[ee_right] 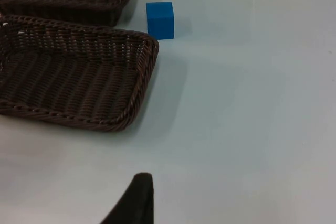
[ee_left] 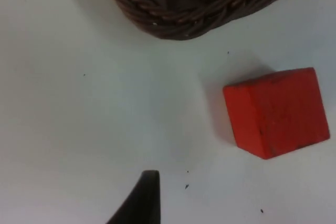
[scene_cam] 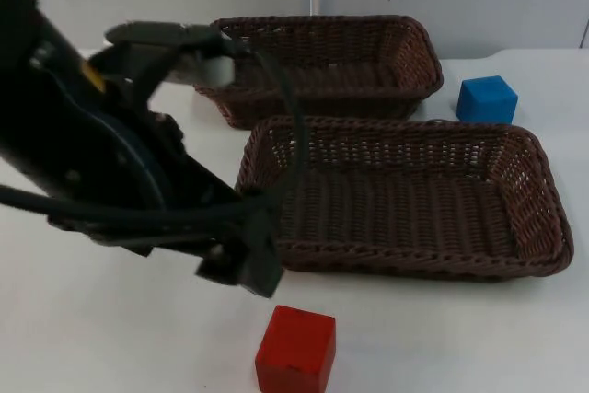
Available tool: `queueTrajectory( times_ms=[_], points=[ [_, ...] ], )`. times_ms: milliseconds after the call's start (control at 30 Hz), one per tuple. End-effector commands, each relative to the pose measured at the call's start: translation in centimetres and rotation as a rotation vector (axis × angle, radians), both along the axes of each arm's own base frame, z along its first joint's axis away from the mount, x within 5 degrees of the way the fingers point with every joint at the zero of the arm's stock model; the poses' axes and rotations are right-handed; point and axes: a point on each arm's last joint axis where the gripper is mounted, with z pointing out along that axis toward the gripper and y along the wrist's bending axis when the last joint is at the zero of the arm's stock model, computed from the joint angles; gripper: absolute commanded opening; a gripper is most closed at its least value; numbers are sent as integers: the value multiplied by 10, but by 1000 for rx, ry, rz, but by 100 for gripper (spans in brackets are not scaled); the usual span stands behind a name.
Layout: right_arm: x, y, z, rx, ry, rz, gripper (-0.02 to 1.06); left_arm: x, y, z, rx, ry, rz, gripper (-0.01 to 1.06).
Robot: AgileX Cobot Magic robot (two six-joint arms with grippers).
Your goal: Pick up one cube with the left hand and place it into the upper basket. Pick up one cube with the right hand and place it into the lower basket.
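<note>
The left arm reaches down near the red cube, and both baskets have nothing in them.

Nearest is the red cube point(scene_cam: 295, 350), sitting on the white table point(scene_cam: 110, 338). The left gripper point(scene_cam: 241, 260) hangs just above and to the left of it, not touching; one cannot tell if its fingers are apart or together. Just behind the cube lies the lower basket point(scene_cam: 405, 198). Farther back is the upper basket point(scene_cam: 322, 66). The blue cube point(scene_cam: 486, 99) sits to the right of the upper basket, just behind the lower basket's far right corner. The right arm waits.
</note>
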Motion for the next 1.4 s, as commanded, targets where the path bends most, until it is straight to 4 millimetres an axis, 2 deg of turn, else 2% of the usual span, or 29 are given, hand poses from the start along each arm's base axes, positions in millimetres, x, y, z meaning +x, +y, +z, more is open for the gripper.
queueTrajectory(
  times_ms=[0, 100, 300, 333, 467, 767, 1100, 1367],
  points=[
    [0, 0, 0, -6, -9, -6, 105, 4, -7, -3, 10, -5, 14, 105],
    [0, 0, 0, -6, -9, -6, 105, 6, -15, -7, 23, 0, 5, 105],
    [0, 0, 0, -6, -9, -6, 105, 3, -42, -29, 30, -20, -48, 105],
    [0, 0, 0, -6, -9, -6, 105, 3, -42, -29, 30, -20, -48, 105],
    [0, 0, 0, -6, -9, -6, 105, 2, -48, -54, 99, 18, -27, 105],
    [0, 0, 0, -6, -9, -6, 105, 10, -55, -83, 76, 14, 32, 105],
    [0, 0, 0, -6, -9, -6, 105, 15, -58, -101, 68, 2, 53, 105],
    [0, 0, 0, -6, -9, -6, 105, 14, -63, -101, 56, -6, 48, 105]
  ],
)
